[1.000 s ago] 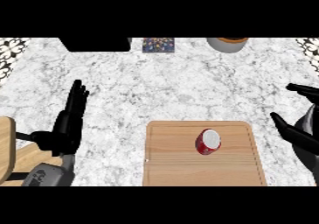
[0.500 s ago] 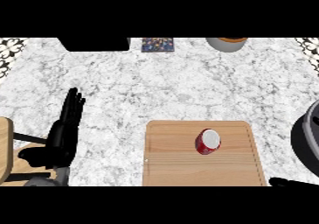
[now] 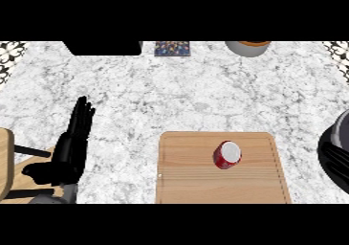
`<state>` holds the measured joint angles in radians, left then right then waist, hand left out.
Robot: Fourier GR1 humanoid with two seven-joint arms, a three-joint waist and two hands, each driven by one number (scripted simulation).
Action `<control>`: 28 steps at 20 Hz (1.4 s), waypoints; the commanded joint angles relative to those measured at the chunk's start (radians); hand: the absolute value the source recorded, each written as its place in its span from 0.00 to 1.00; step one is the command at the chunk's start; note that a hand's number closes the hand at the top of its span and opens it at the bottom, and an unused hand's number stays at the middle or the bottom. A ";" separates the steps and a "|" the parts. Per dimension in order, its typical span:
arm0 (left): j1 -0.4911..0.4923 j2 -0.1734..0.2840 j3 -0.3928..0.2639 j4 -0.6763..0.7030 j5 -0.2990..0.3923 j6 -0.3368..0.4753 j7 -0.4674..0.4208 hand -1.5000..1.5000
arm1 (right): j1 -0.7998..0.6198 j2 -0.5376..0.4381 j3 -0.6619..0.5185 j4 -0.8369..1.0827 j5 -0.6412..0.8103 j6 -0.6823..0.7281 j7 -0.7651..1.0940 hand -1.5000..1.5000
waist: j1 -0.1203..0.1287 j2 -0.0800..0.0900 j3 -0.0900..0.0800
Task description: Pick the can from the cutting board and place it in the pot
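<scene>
Red can (image 3: 227, 154) sitting on the wooden cutting board (image 3: 191, 182), right of the board's middle, standing upright with the pale end facing up. Left hand (image 3: 70, 148) parked off to the left over the marble bench (image 3: 205, 95), fingers straight and relaxed, holding nothing, well apart from the can with bare bench and the board's left edge in between. At the right edge, the dark rounded bulk (image 3: 341, 153) of the pot, and against it the right hand; fingers partly in view, stretched out and open. Looks nearer the can than the left hand, so likely the better reach. Pot (image 3: 249, 47) at the right edge, right of the cutting board, nothing standing between it and the can. Dark box (image 3: 103, 47) and small patterned item (image 3: 172, 48) at the far edge, out of the way.
</scene>
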<state>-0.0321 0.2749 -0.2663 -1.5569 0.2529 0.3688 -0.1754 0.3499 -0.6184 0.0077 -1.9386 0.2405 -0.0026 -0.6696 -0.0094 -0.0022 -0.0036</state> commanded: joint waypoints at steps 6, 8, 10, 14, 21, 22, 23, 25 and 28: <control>0.046 -0.004 0.020 0.009 0.003 -0.056 -0.049 0.50 | -0.060 0.070 0.239 -0.113 0.356 0.029 0.444 0.00 | 0.017 0.003 0.002; -0.041 -0.047 0.006 0.033 -0.052 0.008 0.017 0.50 | -0.086 0.106 0.283 -0.157 0.383 0.074 0.516 0.00 | 0.009 0.003 0.003; 0.056 -0.050 -0.016 -0.067 -0.068 0.011 0.029 0.50 | -0.129 0.134 0.272 -0.098 0.390 0.104 0.515 0.00 | 0.013 0.001 0.003; 0.028 -0.016 0.037 -0.052 -0.043 -0.042 0.041 0.50 | -0.143 0.154 0.299 -0.059 0.493 0.119 0.599 0.00 | 0.011 0.001 0.003; 0.005 -0.111 0.037 0.061 -0.101 -0.052 -0.033 0.50 | -0.254 0.269 0.349 0.088 0.571 0.165 0.626 0.00 | 0.010 0.003 0.003; -0.011 -0.112 0.054 0.041 -0.103 -0.046 -0.007 0.50 | -0.228 0.282 0.362 0.142 0.601 0.117 0.576 0.00 | 0.009 0.002 0.004; 0.000 -0.123 0.056 0.024 -0.124 -0.046 0.012 0.50 | -0.200 0.248 0.297 0.101 0.566 0.141 0.534 0.00 | 0.008 0.002 0.004; 0.053 -0.075 0.094 -0.038 -0.092 -0.101 0.006 0.50 | -0.191 0.294 0.343 0.140 0.610 0.098 0.530 0.00 | 0.010 0.002 0.004; 0.003 -0.111 0.104 0.046 -0.108 -0.118 -0.010 0.50 | -0.280 0.323 0.314 0.234 0.633 0.114 0.525 0.00 | 0.010 0.002 0.004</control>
<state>-0.0028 0.1761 -0.1948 -1.5500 0.1473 0.2859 -0.1804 0.1217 -0.3247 0.3437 -1.7971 0.8513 0.1114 -0.1119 0.0005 -0.0003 0.0000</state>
